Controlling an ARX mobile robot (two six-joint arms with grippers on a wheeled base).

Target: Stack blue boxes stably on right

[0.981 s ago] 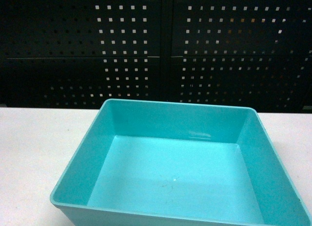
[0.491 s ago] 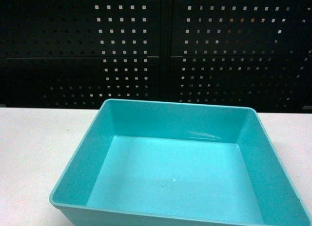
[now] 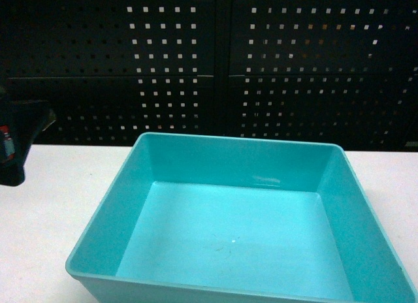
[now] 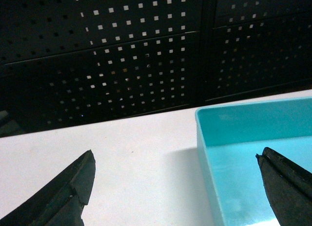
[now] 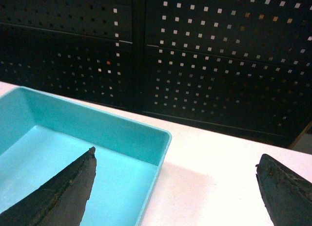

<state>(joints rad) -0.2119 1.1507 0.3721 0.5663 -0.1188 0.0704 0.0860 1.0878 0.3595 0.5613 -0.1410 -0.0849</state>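
Head view: left arm (image 3: 16, 143) just entered at left edge, absent a moment ago | both jaws wide open, holding nothing | turquoise tub (image 3: 241, 224) on counter (image 3: 46, 218), both my grippers still above and away from its walls | I judge two-sided lift starting.

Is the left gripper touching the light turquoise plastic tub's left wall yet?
Apart. In the left wrist view the left gripper is open, held up away from the light turquoise plastic tub's left wall; its fingers show clear space around them.
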